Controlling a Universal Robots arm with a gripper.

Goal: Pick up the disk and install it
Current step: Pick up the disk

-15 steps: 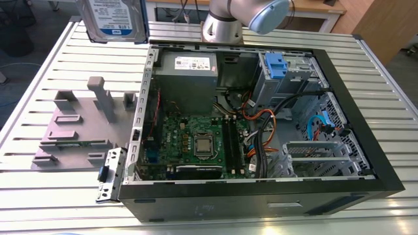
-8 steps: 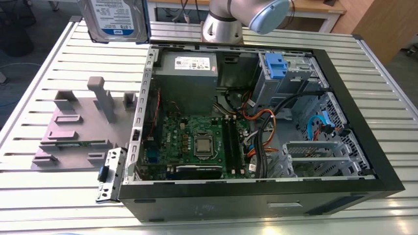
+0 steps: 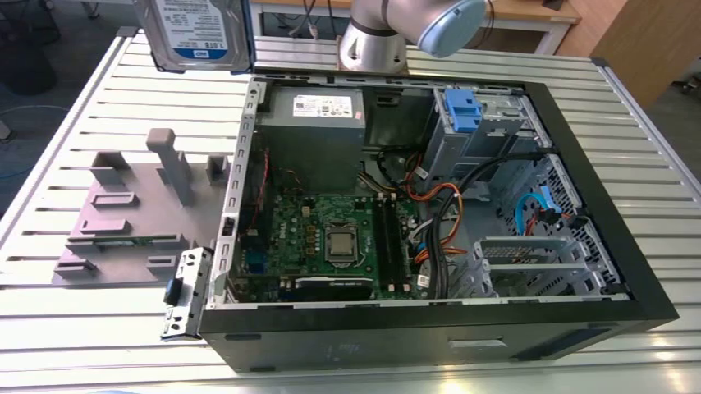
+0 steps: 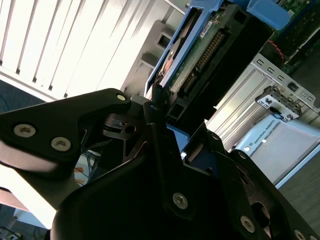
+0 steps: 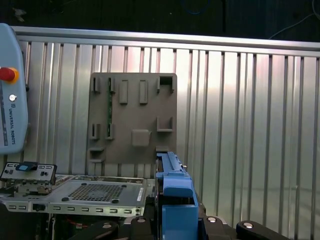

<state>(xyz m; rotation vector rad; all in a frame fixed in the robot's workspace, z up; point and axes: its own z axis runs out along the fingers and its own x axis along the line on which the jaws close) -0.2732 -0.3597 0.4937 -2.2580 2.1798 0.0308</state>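
Note:
The disk (image 3: pixel 197 33), silver with a white-and-blue label and a blue frame, hangs upright above the table's far edge, to the exterior view's left of the open computer case (image 3: pixel 613 238). In the second wrist view my gripper (image 4: pixel 182 125) is shut on the disk (image 4: pixel 200 55), its black fingers (image 4: pixel 156 107) clamping the blue frame, with the circuit-board side and connector showing. In the first wrist view the disk's blue edge (image 5: pixel 174 190) rises from the gripper (image 5: pixel 175 225). The case's drive cage with a blue latch piece (image 3: pixel 465 111) sits at its far corner.
A grey moulded fixture (image 3: pixel 131 213) lies on the slatted metal table (image 3: pixel 88 328), to the exterior view's left of the case. The arm's base (image 3: pixel 378 41) stands behind the case. Motherboard, cables and a grey power supply box (image 3: pixel 312 123) fill the case. A pendant (image 5: pixel 10 90) lies beside it.

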